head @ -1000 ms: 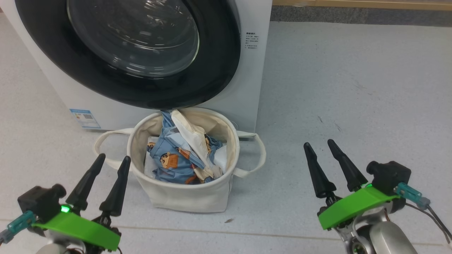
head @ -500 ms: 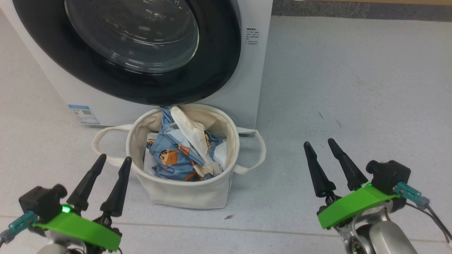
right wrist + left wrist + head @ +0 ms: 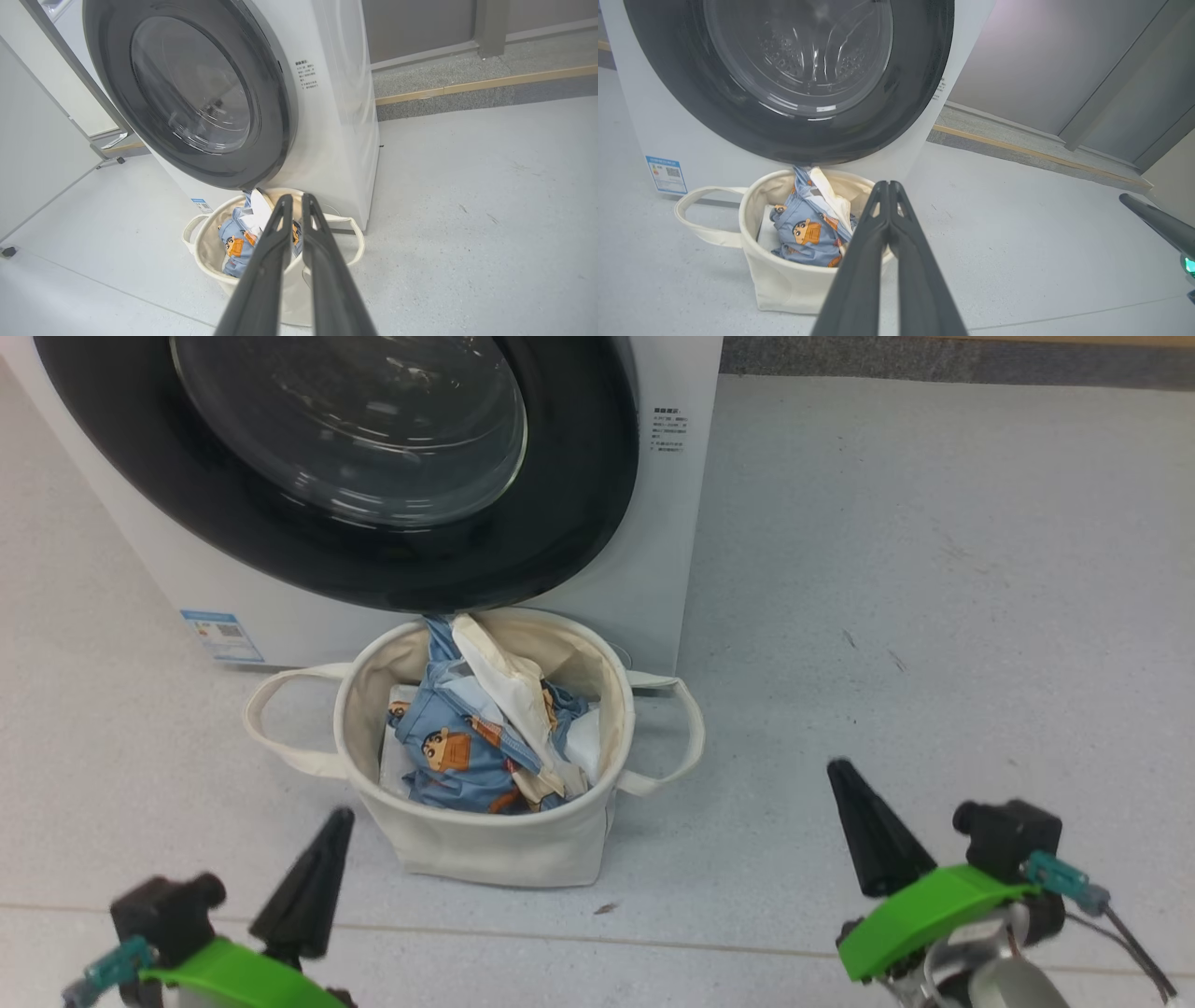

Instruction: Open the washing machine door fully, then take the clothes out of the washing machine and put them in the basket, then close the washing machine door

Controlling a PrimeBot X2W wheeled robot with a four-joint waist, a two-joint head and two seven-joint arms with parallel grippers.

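The washing machine door (image 3: 579, 476) (image 3: 924, 70) (image 3: 275, 116) lies flat against the white washing machine (image 3: 663, 569) (image 3: 336, 116), its glass bowl showing the steel drum behind. Directly below it on the floor stands the cream basket (image 3: 485, 849) (image 3: 784, 284) holding the light-blue printed clothes (image 3: 457, 756) (image 3: 803, 233) (image 3: 233, 242); a cream part pokes up to the door's lower rim. My left gripper (image 3: 341, 817) (image 3: 888, 184) is shut and empty, near the basket's front left. My right gripper (image 3: 840, 767) (image 3: 295, 198) is shut and empty, well right of the basket.
A blue sticker (image 3: 217, 635) sits low on the machine's front. Grey floor (image 3: 934, 569) stretches open to the right of the machine and basket. A wooden strip (image 3: 467, 84) runs along the wall base behind. A pale panel (image 3: 42, 140) stands left of the machine.
Both grippers went from open to shut, and both sank lower in the head view. The basket, the clothes and the door kept their places.
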